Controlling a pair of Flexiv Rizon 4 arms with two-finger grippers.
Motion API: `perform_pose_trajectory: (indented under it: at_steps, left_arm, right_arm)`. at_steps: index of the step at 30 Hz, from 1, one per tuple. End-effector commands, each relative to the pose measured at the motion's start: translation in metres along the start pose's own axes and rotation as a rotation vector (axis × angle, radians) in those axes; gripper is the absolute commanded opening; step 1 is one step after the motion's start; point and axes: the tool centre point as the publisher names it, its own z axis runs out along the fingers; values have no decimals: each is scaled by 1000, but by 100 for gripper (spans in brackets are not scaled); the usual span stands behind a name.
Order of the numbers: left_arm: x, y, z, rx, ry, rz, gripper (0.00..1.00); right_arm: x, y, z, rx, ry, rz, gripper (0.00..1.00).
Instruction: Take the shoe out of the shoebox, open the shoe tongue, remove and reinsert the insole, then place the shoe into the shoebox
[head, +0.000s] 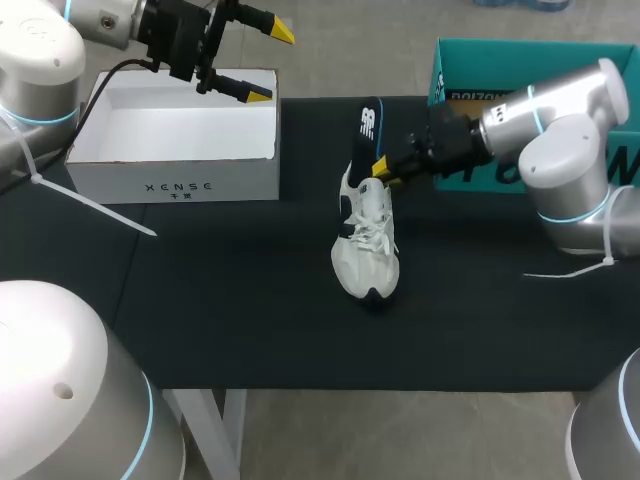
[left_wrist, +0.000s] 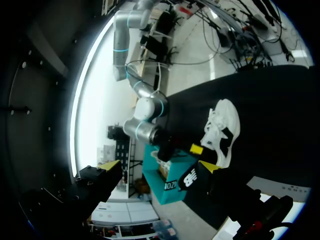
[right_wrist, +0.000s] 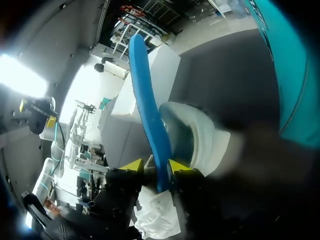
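Note:
A white sneaker (head: 366, 245) lies on the black mat, its toe toward the table's front. A black-and-blue insole (head: 368, 130) stands up out of its heel. My right gripper (head: 385, 170) is at the insole's lower part. In the right wrist view the blue insole (right_wrist: 147, 115) runs between that gripper's (right_wrist: 156, 167) yellow tips with a small gap on one side, so it is open. The sneaker's heel (right_wrist: 200, 137) is just beyond. My left gripper (head: 268, 62) hangs wide open and empty above the white shoebox (head: 175, 185). The left wrist view shows the sneaker (left_wrist: 222, 130) and insole (left_wrist: 192, 180).
A teal shoebox (head: 470, 70) stands at the back right, behind my right arm (head: 560, 130). The open white shoebox at the back left has nothing in it. The black mat (head: 250, 300) covers the table to its front edge.

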Motion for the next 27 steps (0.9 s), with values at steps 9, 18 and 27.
perform_pose_trajectory:
  at_steps: [9,18,27]
  left_arm:
    - [-1,0,-1,2,5,1,100]
    - [-1,0,-1,2,5,1,100]
    - [-1,0,-1,2,5,1,100]
  right_arm:
    - [-1,15,-4,16,-6,-25,31]
    - [-1,21,0,24,-4,-35,31]
    - [-1,19,8,27,-1,-31,30]
